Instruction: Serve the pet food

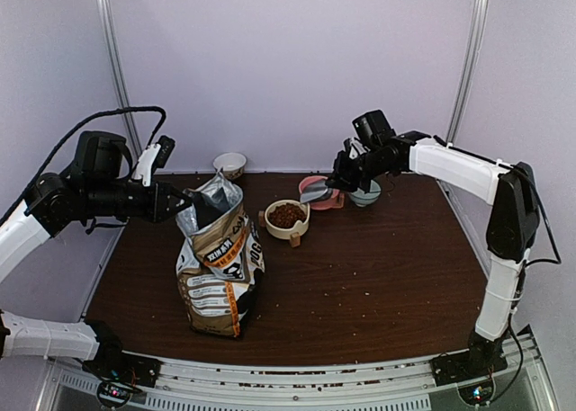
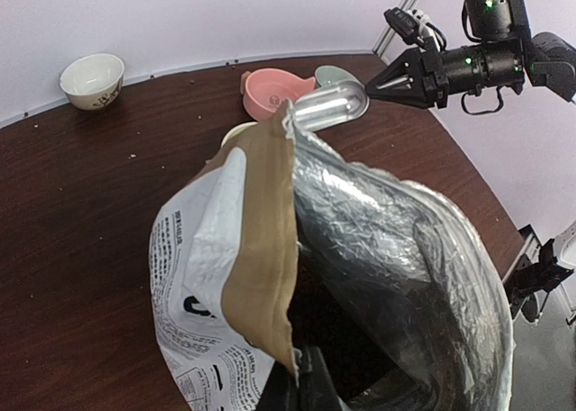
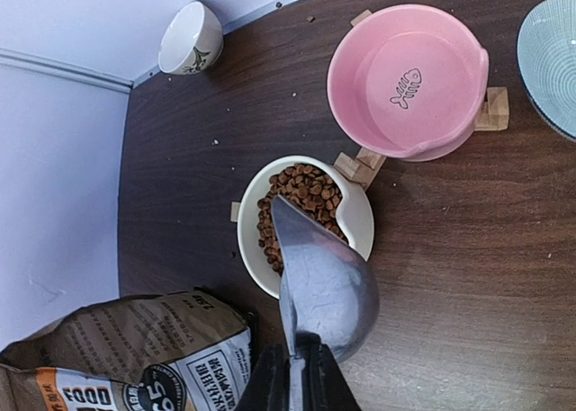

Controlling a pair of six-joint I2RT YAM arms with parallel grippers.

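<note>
The scoop (image 3: 324,281) hangs near the pet food (image 3: 301,195), centre frame.
Both jaws closed: left gripper (image 1: 187,202) pinches the bag (image 1: 216,267) rim, right gripper (image 3: 297,379) clamps the scoop.

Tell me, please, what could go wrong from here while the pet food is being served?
The left fingers pinch only the rim of the bag; a tug could tip it and spill it.
The white bowl already holds a heap of pet food; another load may overflow it.
The scoop in the right fingers hangs near the pink bowl on its wooden blocks and might knock it.
</note>
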